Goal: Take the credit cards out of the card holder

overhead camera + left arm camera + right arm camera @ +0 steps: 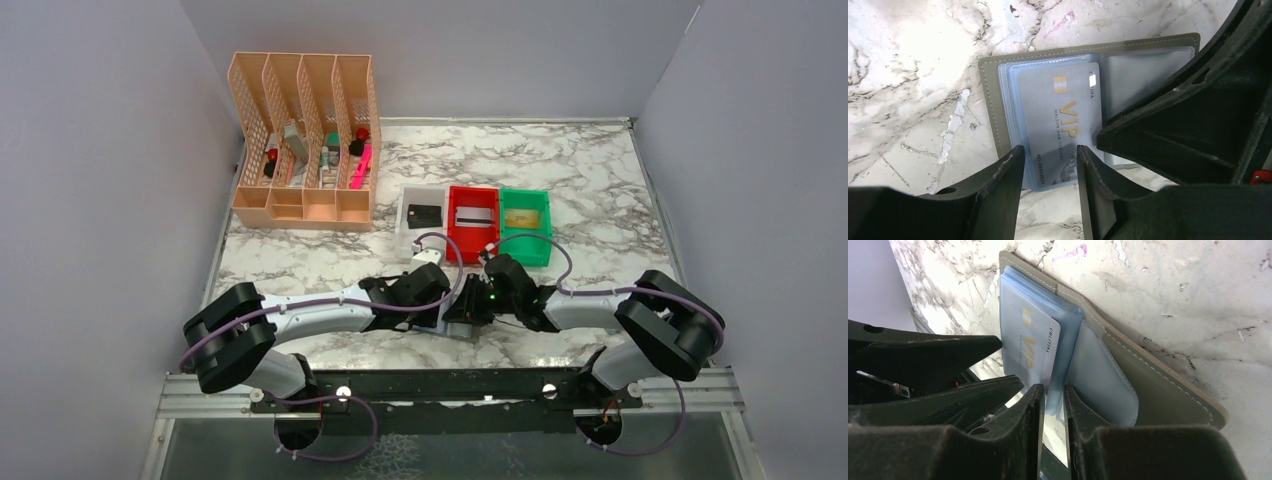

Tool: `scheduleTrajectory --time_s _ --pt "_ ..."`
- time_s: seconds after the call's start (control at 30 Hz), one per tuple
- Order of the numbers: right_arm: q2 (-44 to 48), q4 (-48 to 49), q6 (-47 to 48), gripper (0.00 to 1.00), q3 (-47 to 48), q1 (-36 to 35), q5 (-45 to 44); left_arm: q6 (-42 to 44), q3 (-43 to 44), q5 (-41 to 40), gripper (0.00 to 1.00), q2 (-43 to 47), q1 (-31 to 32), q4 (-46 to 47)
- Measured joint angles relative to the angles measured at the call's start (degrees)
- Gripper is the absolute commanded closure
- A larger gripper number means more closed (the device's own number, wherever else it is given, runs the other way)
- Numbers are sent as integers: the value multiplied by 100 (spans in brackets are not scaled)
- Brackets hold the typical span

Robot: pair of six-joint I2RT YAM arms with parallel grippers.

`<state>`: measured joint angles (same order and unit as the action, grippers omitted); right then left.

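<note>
Marble bench point(620, 200) is being left bare on both sides of the card holder point(990, 100), which is lying unfolded towards the front edge. Its upright pocket leaf is being pinched by the right jaws. The near edge of a pale VIP card point(1058, 115) is being straddled by the part-open left jaws.

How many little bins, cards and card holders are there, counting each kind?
Small plastic bins: 3 (white bin, red bin, green bin)
Thin plastic cards: 4 (black card, silvery-white card, gold card, pale-blue VIP card)
Grey folding card holder: 1
Total: 8
</note>
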<state>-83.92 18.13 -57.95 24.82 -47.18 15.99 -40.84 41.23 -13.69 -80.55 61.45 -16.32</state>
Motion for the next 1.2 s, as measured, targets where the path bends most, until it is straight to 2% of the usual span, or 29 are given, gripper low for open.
scheduleTrajectory --time_s 0.07,0.23,0.37,0.67,1.0,1.2 --pt "-22 83 -50 75 -31 0 0 37 22 -42 58 -2 0 -50" --pt "-55 498 -205 75 -234 0 22 188 210 -46 70 -210 -11 -105" --pt "-120 678 -297 77 -273 2 63 249 278 -15 72 -376 -22 -85" --pt "-245 966 -463 94 -361 81 236 199 164 20 73 -317 -26 48" --pt "-26 833 -476 96 -444 87 234 105 140 17 73 -306 -31 83" --pt "273 732 -455 92 -575 175 236 90 151 17 73 -330 -31 101"
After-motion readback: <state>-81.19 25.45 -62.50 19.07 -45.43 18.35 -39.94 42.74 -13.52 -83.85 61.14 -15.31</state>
